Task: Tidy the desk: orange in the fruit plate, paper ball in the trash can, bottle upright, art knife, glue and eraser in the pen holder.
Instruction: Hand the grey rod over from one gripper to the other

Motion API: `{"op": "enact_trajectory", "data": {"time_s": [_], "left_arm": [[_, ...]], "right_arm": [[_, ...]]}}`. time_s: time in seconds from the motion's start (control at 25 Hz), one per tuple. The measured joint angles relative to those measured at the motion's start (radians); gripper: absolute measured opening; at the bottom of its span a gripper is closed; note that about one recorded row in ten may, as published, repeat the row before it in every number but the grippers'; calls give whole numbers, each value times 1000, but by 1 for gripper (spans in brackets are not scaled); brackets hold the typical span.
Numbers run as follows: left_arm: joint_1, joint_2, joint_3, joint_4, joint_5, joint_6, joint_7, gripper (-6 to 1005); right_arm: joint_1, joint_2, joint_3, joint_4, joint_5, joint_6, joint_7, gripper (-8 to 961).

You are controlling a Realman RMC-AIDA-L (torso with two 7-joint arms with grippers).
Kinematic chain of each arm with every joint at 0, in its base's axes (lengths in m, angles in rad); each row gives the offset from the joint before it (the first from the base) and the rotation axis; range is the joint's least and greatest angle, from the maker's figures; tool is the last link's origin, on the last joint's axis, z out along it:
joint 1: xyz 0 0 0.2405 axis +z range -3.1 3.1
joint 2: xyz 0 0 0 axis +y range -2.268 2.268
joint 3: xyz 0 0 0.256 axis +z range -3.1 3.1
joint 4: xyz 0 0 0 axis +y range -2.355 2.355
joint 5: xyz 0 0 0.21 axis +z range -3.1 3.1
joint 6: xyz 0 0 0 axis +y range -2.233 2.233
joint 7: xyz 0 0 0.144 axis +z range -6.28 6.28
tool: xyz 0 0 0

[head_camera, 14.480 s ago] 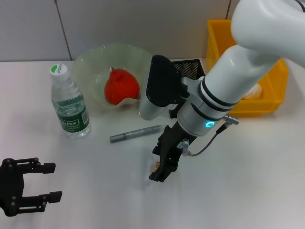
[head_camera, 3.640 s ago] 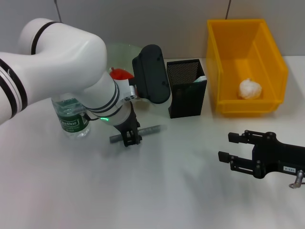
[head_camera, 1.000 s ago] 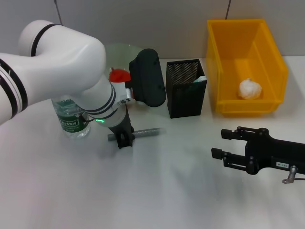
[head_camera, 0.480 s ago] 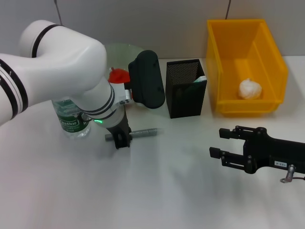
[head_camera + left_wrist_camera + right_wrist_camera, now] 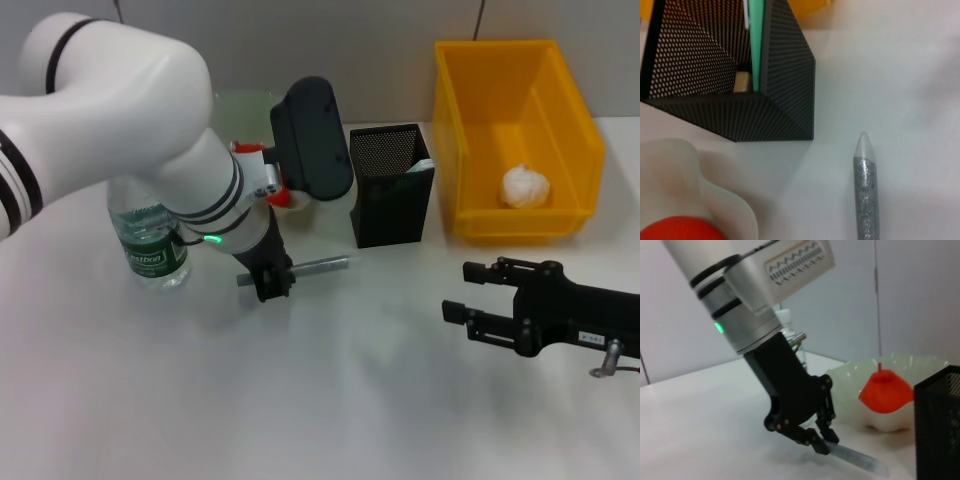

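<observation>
Left of centre in the head view, the left gripper (image 5: 273,284) is pinched on the left end of the art knife (image 5: 318,266), a grey stick; the rest of it juts right toward the pen holder (image 5: 390,198). At lower right, the right gripper (image 5: 478,300) hovers with fingers spread, holding nothing. At upper right, the paper ball (image 5: 526,186) sits in the trash can (image 5: 470,110). At left, the bottle (image 5: 148,248) stands upright.

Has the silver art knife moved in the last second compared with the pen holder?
Yes. The art knife, shut in the left gripper, has shifted right: its tip now lies just under the pen holder's left edge, closer than a second ago.
</observation>
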Motion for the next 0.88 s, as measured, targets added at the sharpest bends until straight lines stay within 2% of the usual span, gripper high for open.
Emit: {"op": "enact_trajectory", "data": {"time_s": [0.28, 0.32, 0.64, 0.76, 0.88], "left_arm": [[17, 4, -69, 56, -23, 64, 18, 135], [20, 5, -106, 64, -64, 93, 53, 134], [21, 8, -236, 66, -172, 172, 150, 130], [23, 9, -324, 64, -226, 235, 204, 129], [26, 9, -361, 61, -246, 266, 228, 130]], "right_arm": [[-1, -4, 50, 0, 14, -19, 10, 626], [0, -5, 52, 0, 14, -19, 13, 626], [0, -7, 53, 0, 15, -24, 34, 621], [-1, -12, 53, 0, 14, -43, 62, 614], [-4, -26, 51, -4, 9, -77, 108, 608]]}}
